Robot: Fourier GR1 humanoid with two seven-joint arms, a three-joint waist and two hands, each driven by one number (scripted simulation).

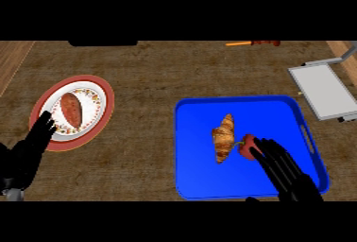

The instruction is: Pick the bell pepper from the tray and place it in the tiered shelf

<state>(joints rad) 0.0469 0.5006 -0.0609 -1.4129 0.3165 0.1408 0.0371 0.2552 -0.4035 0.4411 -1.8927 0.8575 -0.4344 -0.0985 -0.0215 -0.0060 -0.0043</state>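
bell pepper (246,147): red, lying in the tray, right of its centre, at 11 o'clock from the right hand
right hand (287,172): released, fingers (268,150) stretched out straight, tips at the pepper's right side, curled round nothing
croissant (223,138): just beside the pepper at its 9 o'clock, lying lengthwise
tray (237,99): blue, rimmed, under hand, pepper and croissant
tiered shelf (324,92): grey, at 1 o'clock from the tray, apart from it
orange-handled tool (252,43): at 12 o'clock, by the counter's far edge
left hand (28,151): at 8 o'clock of the view, resting open, fingers up
plate (96,97): red-rimmed, at 1 o'clock from the left hand, bearing an oblong reddish-brown food (72,108)
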